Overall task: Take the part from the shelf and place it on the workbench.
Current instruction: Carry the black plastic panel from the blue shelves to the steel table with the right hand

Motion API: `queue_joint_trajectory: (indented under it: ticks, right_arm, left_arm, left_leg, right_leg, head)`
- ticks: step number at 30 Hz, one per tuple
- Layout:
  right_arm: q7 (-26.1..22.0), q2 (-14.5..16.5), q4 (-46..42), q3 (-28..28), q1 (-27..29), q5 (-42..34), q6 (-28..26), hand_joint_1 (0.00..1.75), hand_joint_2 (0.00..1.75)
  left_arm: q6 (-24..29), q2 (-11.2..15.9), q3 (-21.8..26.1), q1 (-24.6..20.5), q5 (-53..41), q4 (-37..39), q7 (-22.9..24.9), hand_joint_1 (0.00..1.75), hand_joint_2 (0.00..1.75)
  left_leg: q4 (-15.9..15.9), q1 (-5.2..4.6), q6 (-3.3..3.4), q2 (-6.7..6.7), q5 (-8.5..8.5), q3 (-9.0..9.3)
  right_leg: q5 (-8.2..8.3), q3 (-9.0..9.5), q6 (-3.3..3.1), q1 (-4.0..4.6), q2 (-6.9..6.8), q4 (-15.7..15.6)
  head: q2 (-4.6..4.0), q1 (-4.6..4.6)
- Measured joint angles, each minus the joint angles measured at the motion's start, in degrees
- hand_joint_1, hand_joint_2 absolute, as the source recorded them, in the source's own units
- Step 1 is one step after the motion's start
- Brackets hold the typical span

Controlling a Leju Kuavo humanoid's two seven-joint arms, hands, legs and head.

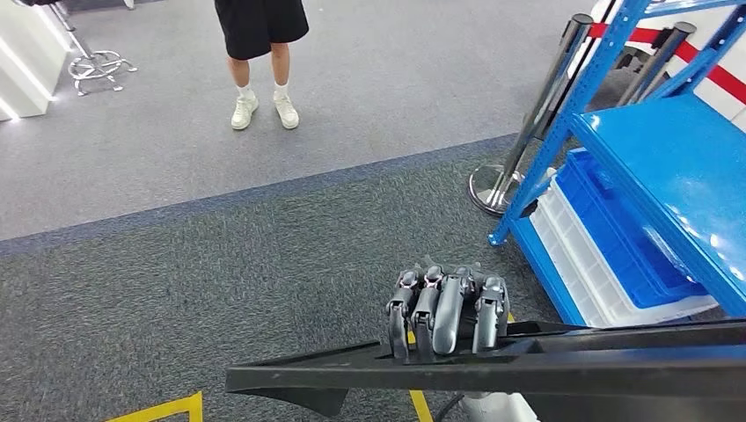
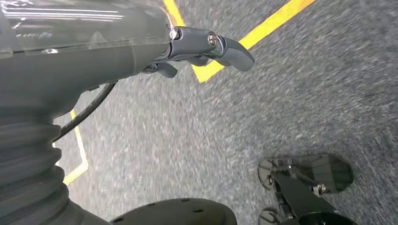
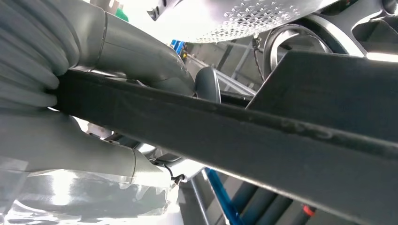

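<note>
Already the long black flat plastic part [image 1: 493, 374] is off the blue metal shelf [image 1: 677, 167] and in carry: the right robot hand [image 1: 447, 312] has its grey fingers curled over the part's upper edge, gripping it, and the part stretches level across the bottom of the head view, in front of the robot's body. The right wrist view shows the same black bar [image 3: 225, 126] running between thumb and fingers. The left robot hand [image 2: 206, 49] hangs over the dark grey carpet [image 2: 291, 103] near a yellow floor line [image 2: 263, 30]; its fingers look loosely curled with nothing in them, though blur leaves that uncertain. So the step in hand seems to be transport. No table appears ahead, so the next move probably calls for turning and walking to find it, keeping the long part level and clear of the shelf post and of the person in white shoes [image 1: 261, 110] standing ahead.
</note>
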Motion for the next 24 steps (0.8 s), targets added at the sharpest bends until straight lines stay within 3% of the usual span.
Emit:
queue_joint_trajectory:
  ticks: [1,2,3,4,5,6,8,10,12,13,15,16,17,19,20,21,22,24]
  right_arm:
    - [-0.13,-0.08,-0.01,0.00,0.13,0.09,0.01,1.75,1.75]
    - [-0.25,-0.19,-0.02,0.00,0.32,0.20,0.01,1.75,1.75]
    - [-0.35,-0.31,-0.02,0.00,0.55,0.32,0.01,1.75,1.75]
    - [-0.47,-0.42,-0.02,0.00,0.75,0.43,0.01,1.75,1.75]
    - [-0.57,-0.49,-0.02,0.00,0.88,0.55,0.01,1.75,1.75]
    - [-0.65,-0.54,-0.02,0.00,0.94,0.67,0.03,1.75,1.75]
    - [-0.72,-0.60,-0.02,0.00,0.98,0.99,0.09,1.75,1.75]
    - [-0.73,-0.66,-0.04,0.00,1.06,1.27,0.12,1.75,1.75]
    - [-0.75,-0.68,-0.05,0.00,1.10,1.54,0.12,1.75,1.75]
    - [-0.77,-0.68,-0.06,0.00,1.10,1.73,0.11,1.75,1.75]
    - [-0.84,-0.68,-0.13,0.00,1.13,2.02,0.13,1.75,1.75]
    - [-0.88,-0.68,-0.16,0.00,1.19,2.10,0.15,1.75,1.75]
    - [-0.93,-0.68,-0.19,0.00,1.27,2.15,0.20,1.75,1.75]
    - [-1.04,-0.69,-0.16,0.00,1.45,2.27,0.34,1.75,1.75]
    - [-1.09,-0.70,-0.13,0.00,1.50,2.35,0.45,1.75,1.75]
    - [-1.14,-0.70,-0.10,0.00,1.50,2.44,0.59,1.75,1.75]
    - [-1.18,-0.69,-0.07,0.00,1.47,2.55,0.76,1.75,1.75]
    - [-1.23,-0.69,-0.02,0.00,1.35,2.74,0.98,1.75,1.75]
  left_arm:
    - [-0.01,-0.05,-0.01,-0.10,-0.08,0.01,-0.01,0.00,1.75]
    - [-0.02,-0.09,-0.01,-0.18,-0.15,0.01,-0.02,0.00,1.75]
    - [-0.02,-0.12,-0.02,-0.18,-0.25,0.01,-0.02,0.00,1.75]
    - [-0.02,-0.15,-0.02,-0.14,-0.37,0.01,0.02,0.00,1.75]
    - [-0.02,-0.15,-0.02,-0.07,-0.46,0.01,0.08,0.00,1.75]
    - [-0.02,-0.15,-0.02,0.00,-0.61,0.01,0.16,0.00,1.75]
    - [-0.02,-0.17,-0.02,0.08,-0.87,0.01,0.31,0.00,1.75]
    - [-0.02,-0.19,-0.02,0.12,-1.03,0.01,0.36,0.00,1.75]
    - [-0.02,-0.17,-0.02,0.25,-1.13,0.01,0.38,0.00,1.75]
    - [-0.02,-0.16,-0.03,0.31,-1.18,0.01,0.39,0.00,1.75]
    - [-0.02,-0.12,-0.04,0.22,-1.19,0.01,0.39,0.00,1.75]
    - [-0.02,-0.11,-0.04,0.08,-1.19,0.01,0.38,0.00,1.75]
    - [-0.02,-0.10,-0.04,-0.09,-1.16,0.01,0.36,0.00,1.75]
    - [-0.02,-0.07,-0.04,-0.26,-1.07,0.01,0.27,0.00,1.75]
    - [0.01,-0.06,-0.04,-0.22,-1.02,0.01,0.22,0.00,1.75]
    - [0.05,-0.05,-0.04,-0.14,-0.97,0.01,0.17,0.00,1.75]
    - [0.11,-0.04,-0.04,-0.08,-0.93,0.01,0.14,0.00,1.75]
    - [0.25,-0.03,-0.04,-0.16,-0.88,0.01,0.08,0.00,1.75]
  left_leg:
    - [-0.06,0.00,0.17,-0.74,0.11,-0.02]
    - [-0.01,-0.01,0.28,-1.52,0.16,-0.08]
    - [0.06,-0.04,0.30,-2.39,0.15,-0.12]
    - [0.17,-0.05,0.30,-3.29,0.14,-0.14]
    - [0.33,-0.04,0.24,-4.20,0.09,-0.15]
    - [0.54,-0.01,0.13,-5.15,0.00,-0.14]
    - [1.08,0.04,-0.26,-6.80,-0.25,-0.35]
    - [1.36,0.12,-0.87,-8.07,-0.33,-0.85]
    - [1.19,0.30,-1.62,-9.13,-0.20,-1.22]
    - [1.37,0.31,-1.92,-8.59,-0.30,-1.32]
    - [4.07,0.18,-2.47,-5.37,-1.98,-2.57]
    - [7.17,0.19,-2.71,-3.36,-3.69,-4.02]
    - [11.07,0.26,-2.98,-2.24,-5.63,-5.98]
    - [17.12,0.44,-3.32,-1.66,-7.70,-9.04]
    - [17.16,0.48,-3.38,-1.52,-7.11,-9.05]
    - [14.83,0.49,-3.36,-1.23,-5.54,-7.79]
    - [10.81,0.46,-3.24,-0.41,-3.51,-5.58]
    - [3.72,0.00,-2.50,1.80,-1.10,-1.74]
  right_leg:
    - [-1.81,-1.64,0.11,-0.12,1.90,3.47]
    - [-3.58,-3.68,0.17,-0.16,2.92,7.44]
    - [-4.62,-5.51,0.22,-0.15,3.32,10.78]
    - [-4.53,-6.60,0.24,-0.16,3.46,12.41]
    - [-3.25,-6.59,0.23,-0.20,3.55,11.75]
    - [-1.03,-5.49,0.18,-0.31,3.86,8.85]
    - [2.75,-2.26,0.13,-0.70,6.53,1.04]
    - [3.75,-0.80,0.05,-0.87,8.58,-2.71]
    - [3.79,-0.70,-0.40,-0.73,7.72,-3.00]
    - [3.86,-0.48,-0.77,-0.71,7.03,-3.27]
    - [3.93,0.08,-1.54,-0.77,5.27,-3.85]
    - [3.86,0.28,-1.83,-0.64,4.33,-3.96]
    - [3.74,0.36,-2.02,-0.51,3.36,-3.97]
    - [3.51,0.41,-2.12,-0.32,1.42,-3.92]
    - [3.38,0.47,-2.07,-0.28,0.52,-3.89]
    - [3.23,0.61,-1.98,-0.26,-0.30,-3.87]
    - [3.03,0.82,-1.85,-0.24,-1.04,-3.83]
    - [2.62,1.21,-1.43,0.01,-2.33,-3.74]
  head:
    - [0.00,0.09]
    - [0.00,0.14]
    - [0.00,0.19]
    - [0.00,0.19]
    - [0.00,0.19]
    - [0.00,0.19]
    - [0.00,0.16]
    - [0.00,0.15]
    - [0.00,0.19]
    - [0.00,0.16]
    - [0.00,-0.12]
    - [0.00,-0.27]
    - [0.00,-0.40]
    - [0.00,-0.42]
    - [0.00,-0.42]
    - [0.00,-0.43]
    - [0.00,-0.43]
    - [0.00,-0.40]
